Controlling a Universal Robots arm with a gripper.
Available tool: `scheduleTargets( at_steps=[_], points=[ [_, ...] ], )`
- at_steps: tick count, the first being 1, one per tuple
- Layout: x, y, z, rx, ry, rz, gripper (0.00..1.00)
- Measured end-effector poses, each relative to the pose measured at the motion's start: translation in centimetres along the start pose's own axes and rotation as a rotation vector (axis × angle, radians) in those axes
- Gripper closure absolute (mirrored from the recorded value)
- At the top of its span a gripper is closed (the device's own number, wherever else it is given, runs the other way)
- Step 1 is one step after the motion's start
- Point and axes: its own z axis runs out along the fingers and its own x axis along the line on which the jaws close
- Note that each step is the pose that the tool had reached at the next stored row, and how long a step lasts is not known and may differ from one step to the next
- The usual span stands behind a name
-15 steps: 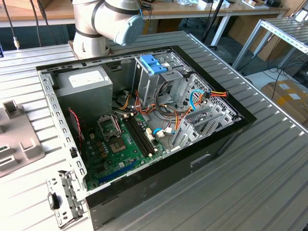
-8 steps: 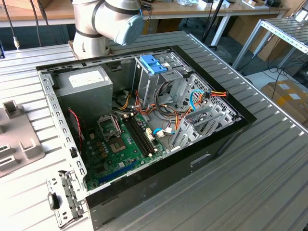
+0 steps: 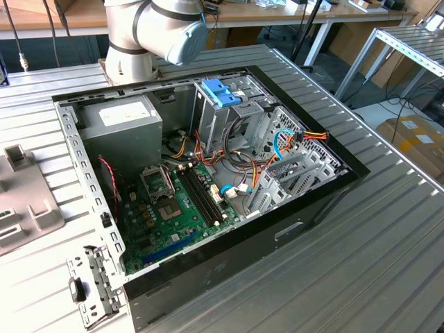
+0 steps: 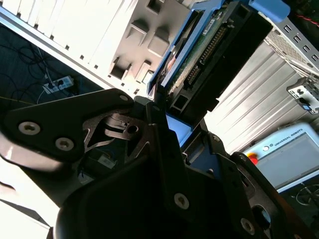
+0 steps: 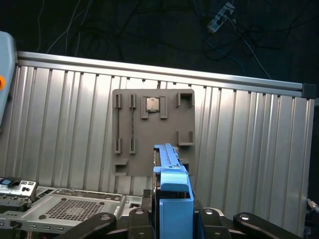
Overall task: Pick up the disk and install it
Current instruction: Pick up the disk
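First wrist view: your gripper [image 5: 173, 218] had its black fingers [image 5: 207, 219] clamped on the disk [image 5: 172, 194], which stood on edge between them, its glossy blue plastic rail facing the camera. Beyond it, a flat grey moulded tray [image 5: 164, 134] with rectangular slots lay on the ribbed aluminium table [image 5: 249, 149]. Second wrist view: you saw the disk's green circuit board and dark metal body. Exterior view: the open, black-walled computer case [image 3: 277, 229] lay on its side, its green motherboard [image 3: 166, 215] exposed.
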Motion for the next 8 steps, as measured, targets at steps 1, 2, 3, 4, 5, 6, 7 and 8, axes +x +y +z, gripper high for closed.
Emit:
scheduleTargets(
  at_steps=[1, 2, 3, 4, 5, 6, 7, 8],
  points=[
    [0.03, -0.02, 0.00, -0.0001, 0.0000, 0.000, 0.63],
    [0.05, -0.04, 0.00, -0.0001, 0.0000, 0.000, 0.63],
    [0.12, -0.08, 0.02, 0.0001, -0.0001, 0.000, 0.63],
    [0.18, -0.12, 0.02, 0.0000, 0.0000, 0.000, 0.63],
    [0.26, -0.16, 0.04, 0.0002, -0.0001, 0.000, 0.63],
    [0.30, -0.18, 0.04, 0.0002, -0.0001, 0.000, 0.63],
    [0.34, -0.20, 0.05, 0.0003, -0.0001, 0.000, 0.63],
    [0.39, -0.23, 0.05, 0.0002, -0.0001, 0.000, 0.63]
  ],
)
